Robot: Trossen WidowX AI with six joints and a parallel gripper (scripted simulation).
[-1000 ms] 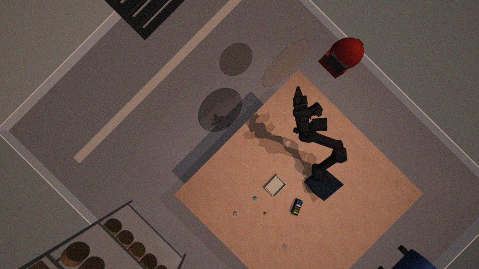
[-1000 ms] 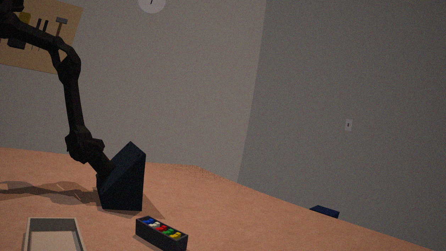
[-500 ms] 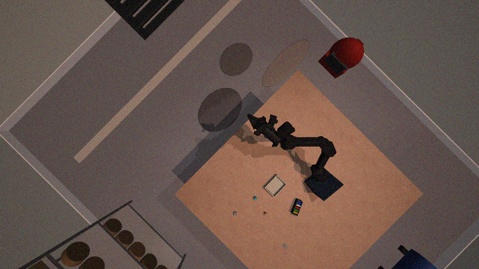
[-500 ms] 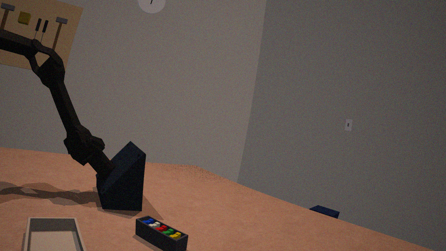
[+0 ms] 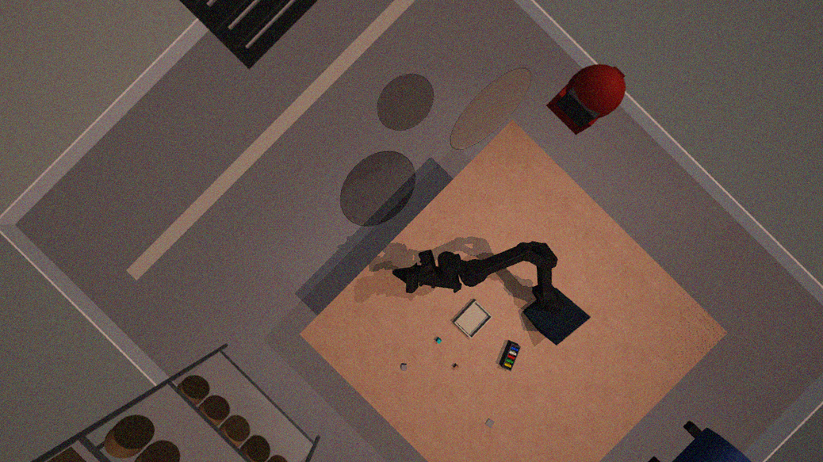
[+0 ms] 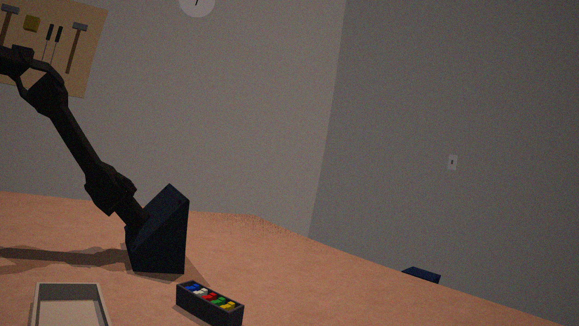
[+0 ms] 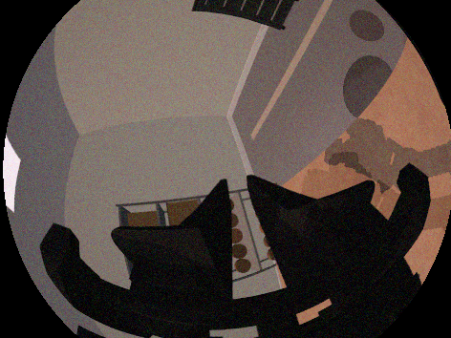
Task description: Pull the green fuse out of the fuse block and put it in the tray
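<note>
Writing I can read nowhere. I count one tray, one fuse block holding five fuses, the green fuse seated fourth along, between red and yellow. My gripper, well apart from them, stands slightly parted on nothing.

The small green fuse sits seated in the dark rectangular fuse block, apparently between red and yellow ones. The shallow pale square tray lies nearby.
</note>
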